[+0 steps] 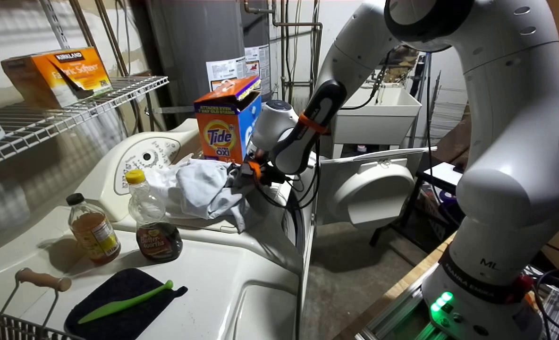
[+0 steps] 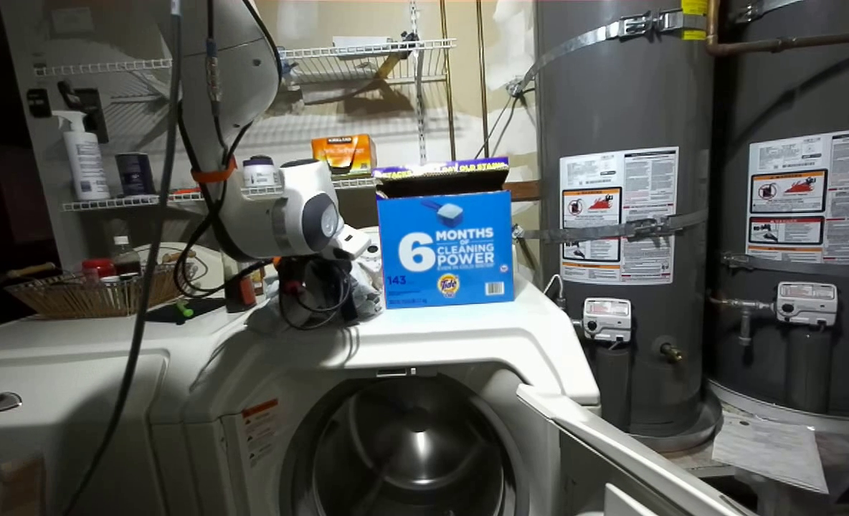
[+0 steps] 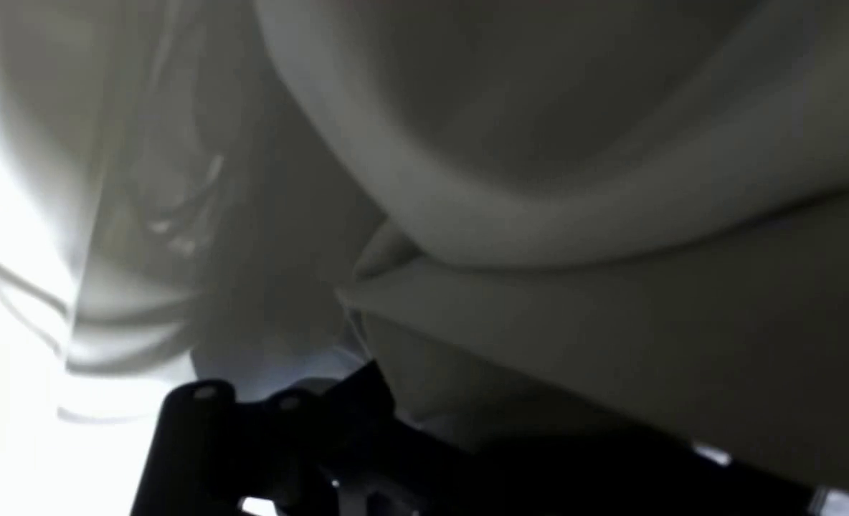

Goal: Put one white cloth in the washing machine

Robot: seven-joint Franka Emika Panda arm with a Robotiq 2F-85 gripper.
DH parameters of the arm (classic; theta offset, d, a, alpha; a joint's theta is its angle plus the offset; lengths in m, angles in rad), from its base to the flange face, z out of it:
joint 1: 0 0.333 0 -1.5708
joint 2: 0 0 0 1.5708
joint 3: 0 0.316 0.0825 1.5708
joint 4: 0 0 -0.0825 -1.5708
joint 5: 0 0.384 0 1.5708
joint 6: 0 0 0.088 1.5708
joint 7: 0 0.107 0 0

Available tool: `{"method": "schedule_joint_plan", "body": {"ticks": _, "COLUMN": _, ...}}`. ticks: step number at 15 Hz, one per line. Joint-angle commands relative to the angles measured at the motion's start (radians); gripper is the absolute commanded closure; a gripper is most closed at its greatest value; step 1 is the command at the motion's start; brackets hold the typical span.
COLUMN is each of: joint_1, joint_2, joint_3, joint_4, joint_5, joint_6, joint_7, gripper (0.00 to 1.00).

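Tall gray metal tanks stand near the shiny white counter of this laundry room. A crumpled heap of pale white cloth sits on top of the big white front-loading washing machine, not inside it. In an exterior view, an orange and blue cardboard soap box is at one o'clock from the heap, and a clear syrup bottle with a yellow cap is close by at eight o'clock. The black claw is at the heap's three o'clock side. Even in the wrist view, dark folds hide its tips, so I can't tell if it has cloth in it. I think the cloth will be light, soft and floppy. A thick fold near the claw looks best to pinch; the loose corner drooping at four o'clock might slip out. One pinch could also drag up too much. In an exterior view, the round metal drum is at five o'clock from the claw.
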Motion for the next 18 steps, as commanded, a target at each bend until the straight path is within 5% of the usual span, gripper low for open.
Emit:
{"method": "schedule_joint_plan", "body": {"ticks": 1, "joint_1": -0.137, "joint_2": 0.092, "joint_3": 0.2, "joint_4": 0.019, "joint_5": 0.089, "joint_6": -0.024, "joint_7": -0.068, "gripper": 0.49}}
{"method": "schedule_joint_plan", "body": {"ticks": 3, "joint_1": -0.19, "joint_2": 0.111, "joint_3": 0.266, "joint_4": 0.02, "joint_5": 0.103, "joint_6": -0.026, "joint_7": -0.068, "gripper": 0.62}}
{"method": "schedule_joint_plan", "body": {"ticks": 4, "joint_1": -0.152, "joint_2": 0.091, "joint_3": 0.247, "joint_4": 0.007, "joint_5": 0.261, "joint_6": 0.002, "joint_7": -0.175, "gripper": 0.69}}
{"method": "schedule_joint_plan", "body": {"ticks": 8, "joint_1": -0.163, "joint_2": 0.045, "joint_3": 0.308, "joint_4": -0.002, "joint_5": 0.554, "joint_6": 0.025, "joint_7": -0.358, "gripper": 0.97}}
{"method": "schedule_joint_plan", "body": {"ticks": 15, "joint_1": -0.218, "joint_2": -0.093, "joint_3": 0.481, "joint_4": -0.025, "joint_5": 0.938, "joint_6": 0.081, "joint_7": -0.578, "gripper": 1.0}}
{"method": "schedule_joint_plan", "body": {"ticks": 18, "joint_1": -0.319, "joint_2": -0.152, "joint_3": 0.609, "joint_4": -0.04, "joint_5": 0.902, "joint_6": 0.172, "joint_7": -0.521, "gripper": 1.0}}
